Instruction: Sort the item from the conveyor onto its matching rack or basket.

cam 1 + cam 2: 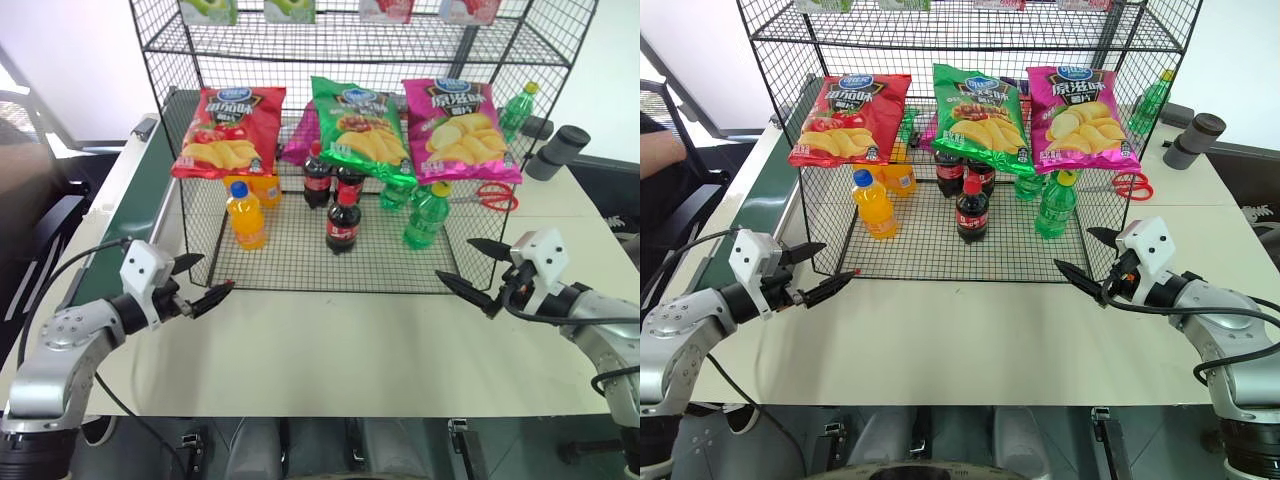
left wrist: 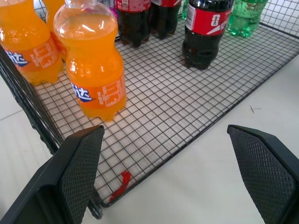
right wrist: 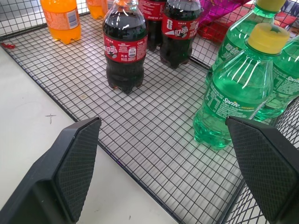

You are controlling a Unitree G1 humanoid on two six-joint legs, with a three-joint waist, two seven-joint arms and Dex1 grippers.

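Three cola bottles with red caps and labels stand on the bottom tier of the black wire rack (image 1: 290,258). The front cola bottle (image 1: 342,222) is alone, and the other two (image 1: 317,180) stand behind it. The dark green conveyor (image 1: 135,200) runs along the table's left side. My left gripper (image 1: 215,272) hovers open at the rack's front left corner, with nothing between its fingers. My right gripper (image 1: 452,258) is open and empty at the front right corner. The right wrist view has the front cola bottle (image 3: 124,46) ahead of the open fingers.
Orange-drink bottles (image 1: 246,215) stand on the rack's left and green bottles (image 1: 427,215) on its right. Chip bags (image 1: 362,130) hang above them. Red scissors (image 1: 492,196) and a grey cylinder (image 1: 558,151) lie at the right. The white table (image 1: 330,345) spreads in front.
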